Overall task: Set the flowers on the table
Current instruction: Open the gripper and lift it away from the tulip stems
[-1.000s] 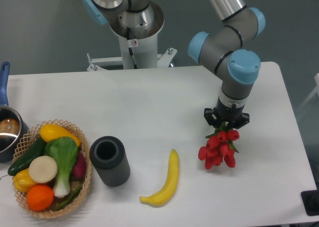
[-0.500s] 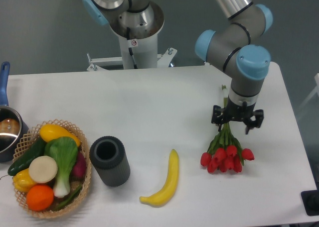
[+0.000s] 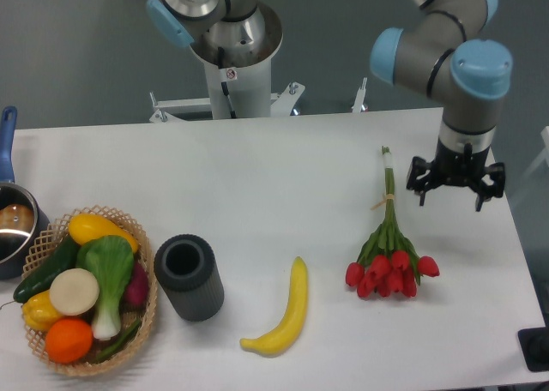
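I see the flowers (image 3: 390, 249) lying flat on the worktop (image 3: 257, 177), right of the banana (image 3: 283, 314); my tool (image 3: 455, 194) hangs released just beside them, nothing between.

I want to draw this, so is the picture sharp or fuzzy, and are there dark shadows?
In the camera view, light is soft and even: the flowers and the banana cast only faint shadows on the table. Everything looks a little soft and grainy, the gripper included; no strong glare shows.
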Controlling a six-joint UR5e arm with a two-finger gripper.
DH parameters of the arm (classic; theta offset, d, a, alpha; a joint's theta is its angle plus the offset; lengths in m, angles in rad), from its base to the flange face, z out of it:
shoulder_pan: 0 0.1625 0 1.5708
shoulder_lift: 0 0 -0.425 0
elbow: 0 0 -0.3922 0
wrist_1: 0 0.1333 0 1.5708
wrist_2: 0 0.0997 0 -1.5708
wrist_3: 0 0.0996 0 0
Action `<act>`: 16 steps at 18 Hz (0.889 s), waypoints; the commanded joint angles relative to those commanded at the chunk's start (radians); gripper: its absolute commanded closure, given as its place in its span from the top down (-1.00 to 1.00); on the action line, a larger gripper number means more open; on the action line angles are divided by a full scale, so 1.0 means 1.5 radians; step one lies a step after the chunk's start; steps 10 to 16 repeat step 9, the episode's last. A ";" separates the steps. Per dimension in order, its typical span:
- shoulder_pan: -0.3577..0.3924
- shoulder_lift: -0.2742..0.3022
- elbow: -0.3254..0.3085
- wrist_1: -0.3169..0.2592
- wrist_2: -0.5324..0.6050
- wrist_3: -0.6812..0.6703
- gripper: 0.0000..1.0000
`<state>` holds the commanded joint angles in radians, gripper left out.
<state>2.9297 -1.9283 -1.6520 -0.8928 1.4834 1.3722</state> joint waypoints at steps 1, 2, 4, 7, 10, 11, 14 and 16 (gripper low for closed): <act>0.013 0.004 -0.004 -0.001 0.000 0.041 1.00; 0.025 0.005 -0.008 -0.001 -0.001 0.075 1.00; 0.046 0.005 -0.012 -0.001 0.000 0.124 1.00; 0.060 0.005 -0.012 -0.001 0.000 0.154 1.00; 0.062 0.005 -0.013 -0.001 0.000 0.154 1.00; 0.062 0.005 -0.013 -0.001 0.000 0.154 1.00; 0.062 0.005 -0.013 -0.001 0.000 0.154 1.00; 0.062 0.005 -0.013 -0.001 0.000 0.154 1.00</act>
